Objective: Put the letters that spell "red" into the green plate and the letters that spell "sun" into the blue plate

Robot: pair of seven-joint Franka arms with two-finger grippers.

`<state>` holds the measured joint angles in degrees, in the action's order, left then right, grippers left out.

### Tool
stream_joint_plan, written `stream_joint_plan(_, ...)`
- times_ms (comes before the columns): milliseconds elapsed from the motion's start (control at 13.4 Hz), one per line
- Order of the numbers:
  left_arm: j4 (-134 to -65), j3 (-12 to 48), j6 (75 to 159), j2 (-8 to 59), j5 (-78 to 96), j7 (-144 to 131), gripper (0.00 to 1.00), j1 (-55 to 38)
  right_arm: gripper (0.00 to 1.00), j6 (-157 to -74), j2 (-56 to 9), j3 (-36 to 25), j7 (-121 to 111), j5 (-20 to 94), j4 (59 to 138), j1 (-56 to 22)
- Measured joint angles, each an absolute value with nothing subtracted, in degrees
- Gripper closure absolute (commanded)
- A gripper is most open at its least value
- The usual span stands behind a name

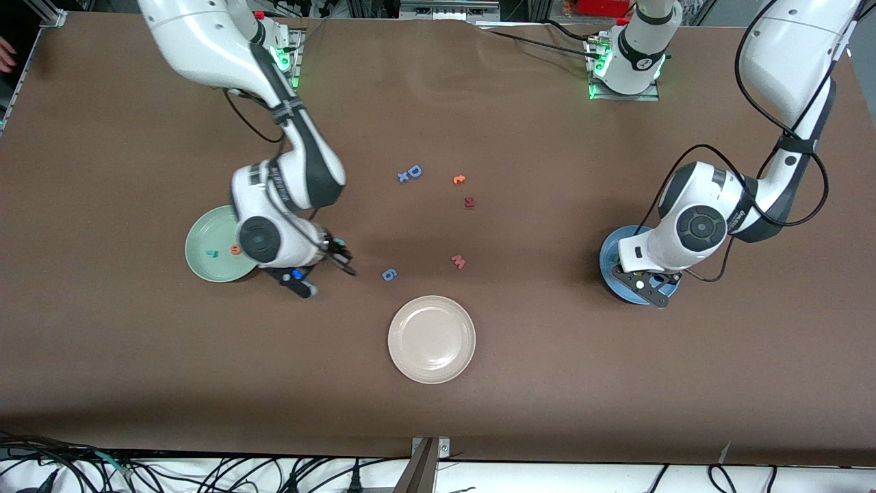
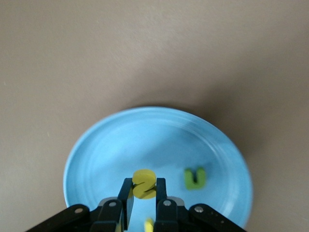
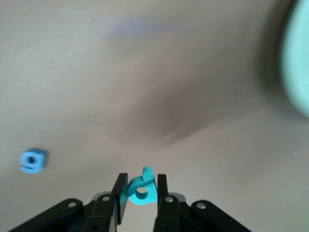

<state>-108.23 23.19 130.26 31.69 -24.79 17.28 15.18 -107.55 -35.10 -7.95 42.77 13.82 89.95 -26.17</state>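
Teal "d" (image 3: 141, 187) in right gripper (image 3: 140, 193); yellow "s" (image 2: 143, 183) — seemingly — in left gripper (image 2: 143, 193).

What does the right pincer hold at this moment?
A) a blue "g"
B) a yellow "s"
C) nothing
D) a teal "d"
D: in the right wrist view the right pincer is shut on the teal "d", while the blue "g" lies apart on the table.

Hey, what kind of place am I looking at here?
Probably a robotics lab: two Franka arms are bolted to a brown table, cables run along its edge, and foam letters are being sorted into the green plate and blue plate.
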Motion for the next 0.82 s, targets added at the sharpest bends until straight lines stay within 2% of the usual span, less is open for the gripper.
stream_joint_plan(75,-108.2,23.2,131.8,32.7,-24.8,19.4,0.98,16.4,0.76,-104.5,-34.5,-10.0,38.0,13.8,89.9,-25.2)
stream_joint_plan(149,-108.2,23.2,132.6,33.5,-24.8,20.9,0.93,17.5,0.76,-102.1,-34.3,-12.6,33.2,13.8,90.0,-24.6)
stream_joint_plan(224,-108.1,23.2,133.0,34.0,-24.8,21.8,0.82,18.0,0.76,-100.3,-34.3,-15.5,28.4,13.8,90.2,-24.3)
stream_joint_plan(299,-107.9,23.2,133.2,34.3,-24.8,22.1,0.16,18.2,0.76,-99.3,-34.4,-18.2,23.6,13.8,90.8,-24.0)
stream_joint_plan(373,-107.9,23.3,133.3,34.4,-24.8,22.1,0.00,18.1,0.76,-98.9,-34.7,-20.3,19.3,13.8,91.6,-23.4)
stream_joint_plan(672,-107.6,24.0,133.5,34.4,-24.8,22.2,0.00,17.8,0.75,-99.1,-37.5,-22.1,6.8,13.8,94.8,-17.3)
stream_joint_plan(746,-107.6,24.1,133.5,34.3,-24.8,22.3,0.00,17.8,0.70,-99.6,-38.2,-22.1,5.9,13.9,95.3,-16.7)
stream_joint_plan(821,-107.4,24.2,133.5,34.2,-24.8,22.5,0.00,17.7,0.55,-100.3,-38.6,-22.0,5.7,13.9,95.9,-16.6)
